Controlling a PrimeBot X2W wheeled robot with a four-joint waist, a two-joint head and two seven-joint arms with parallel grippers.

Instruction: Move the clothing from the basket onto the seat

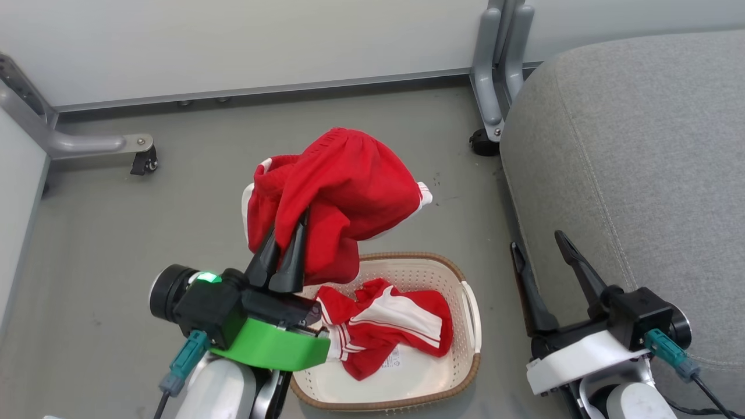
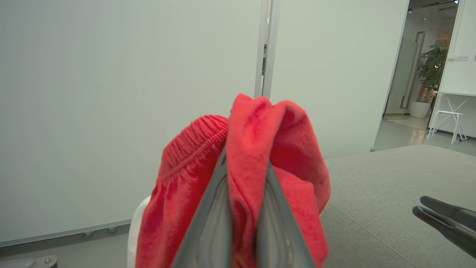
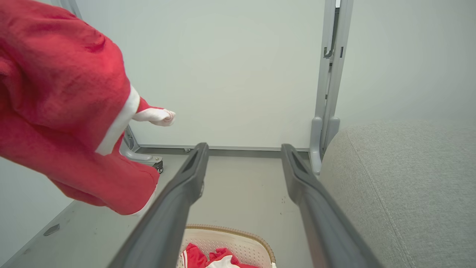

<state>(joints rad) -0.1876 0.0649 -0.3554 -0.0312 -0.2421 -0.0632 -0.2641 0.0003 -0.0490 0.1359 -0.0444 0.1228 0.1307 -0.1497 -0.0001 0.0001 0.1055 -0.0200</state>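
My left gripper is shut on red shorts with an elastic waistband, held up in the air above the basket. In the left wrist view the red shorts are pinched between the two fingers. A second red garment with white stripes lies inside the cream basket on the floor. My right gripper stands open and empty beside the grey seat, right of the basket. In the right wrist view the shorts hang at upper left and the basket shows low between the fingers.
Grey floor surrounds the basket. White partition panels stand behind, with grey metal legs on castors at the left and beside the seat. The seat spreads to the right in the left wrist view.
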